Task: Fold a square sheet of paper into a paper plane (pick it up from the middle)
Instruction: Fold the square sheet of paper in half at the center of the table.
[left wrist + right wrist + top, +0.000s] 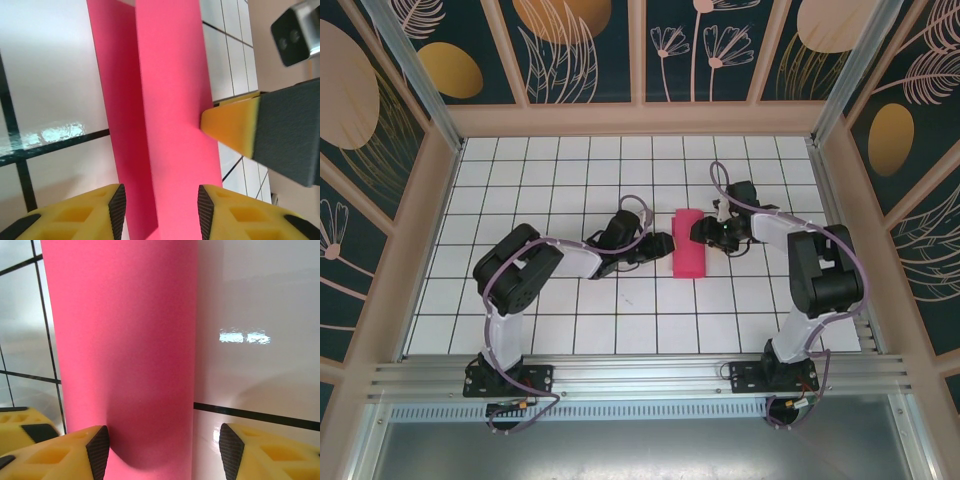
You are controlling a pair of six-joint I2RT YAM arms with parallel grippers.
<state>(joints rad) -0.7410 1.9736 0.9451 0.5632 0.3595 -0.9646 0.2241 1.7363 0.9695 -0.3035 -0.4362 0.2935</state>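
The square sheet of paper (688, 256) lies on the white tiled table (620, 300), folded over into a narrow magenta-pink strip. My left gripper (667, 244) sits at the strip's left edge. In the left wrist view it (161, 212) is open, and the paper (170, 100) runs between its pads without being pinched. The upper layer there overlaps a darker lower layer. My right gripper (699, 232) is at the strip's right edge. It (164, 452) is open too and straddles the paper's (125, 340) edge, one pad over the sheet and one over bare tile. One right fingertip (227, 127) rests on the paper.
Patterned walls with a pale frame (640, 120) enclose the table on three sides. A metal rail (640, 375) holding both arm bases runs along the near edge. Bare tiles lie in front of and behind the paper.
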